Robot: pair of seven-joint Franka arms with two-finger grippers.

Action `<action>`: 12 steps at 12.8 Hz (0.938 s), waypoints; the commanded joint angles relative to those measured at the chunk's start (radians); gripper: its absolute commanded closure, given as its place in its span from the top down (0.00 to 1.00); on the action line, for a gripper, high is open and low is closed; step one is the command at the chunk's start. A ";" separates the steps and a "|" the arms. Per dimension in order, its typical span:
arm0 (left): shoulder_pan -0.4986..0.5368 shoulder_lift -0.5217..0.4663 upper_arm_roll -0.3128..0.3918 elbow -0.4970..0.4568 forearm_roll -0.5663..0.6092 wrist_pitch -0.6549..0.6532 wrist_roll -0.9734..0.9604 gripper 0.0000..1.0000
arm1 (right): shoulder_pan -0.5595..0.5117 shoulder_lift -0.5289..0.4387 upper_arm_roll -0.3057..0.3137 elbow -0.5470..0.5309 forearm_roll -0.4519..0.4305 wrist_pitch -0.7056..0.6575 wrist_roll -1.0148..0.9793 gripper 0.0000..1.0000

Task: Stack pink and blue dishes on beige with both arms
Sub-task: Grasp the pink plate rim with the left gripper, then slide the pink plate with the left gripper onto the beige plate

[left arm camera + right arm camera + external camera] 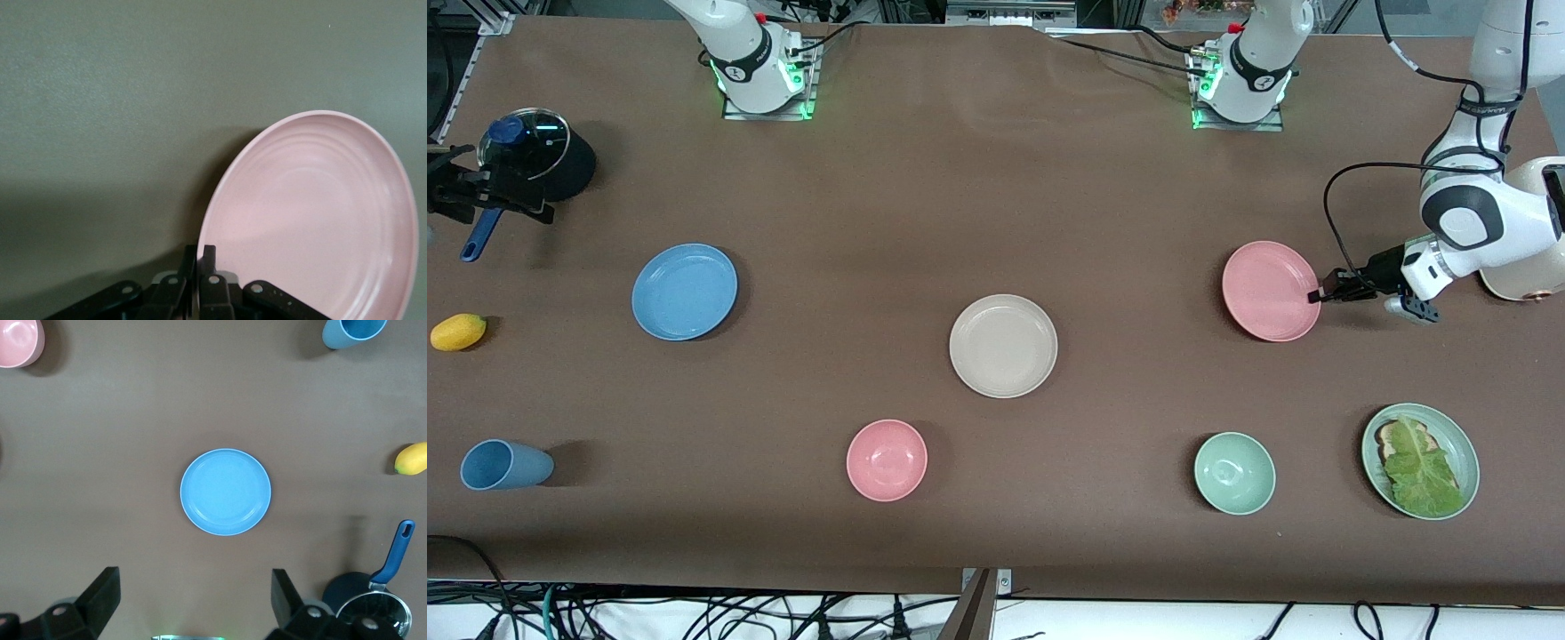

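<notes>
You have a brown matte table [996,204]. Just beside the left gripper [1316,297] lies the pink round plate [1270,291]; well apart lie the cream-beige plate [1003,346], light blue plate [685,291], pink bowl [887,460], and green bowl [1234,473].

High front overview; wrist views close on pink plate [313,220], above blue plate [225,491].

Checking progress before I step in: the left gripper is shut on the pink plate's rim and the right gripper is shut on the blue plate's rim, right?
Half right. The left gripper is shut on the pink plate, but the right wrist view shows the right gripper open, above the blue plate and not touching it.
</notes>
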 commanded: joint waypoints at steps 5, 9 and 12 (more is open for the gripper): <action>-0.086 -0.111 0.008 0.026 0.019 -0.036 -0.082 0.00 | -0.001 -0.013 -0.003 -0.009 0.001 -0.010 0.006 1.00; -0.208 -0.168 0.002 0.037 0.025 -0.035 -0.257 0.00 | -0.001 -0.012 -0.003 -0.009 0.001 -0.010 0.006 1.00; -0.307 -0.175 -0.002 0.089 0.062 -0.035 -0.436 0.00 | -0.003 -0.012 -0.003 -0.009 0.001 -0.013 0.006 1.00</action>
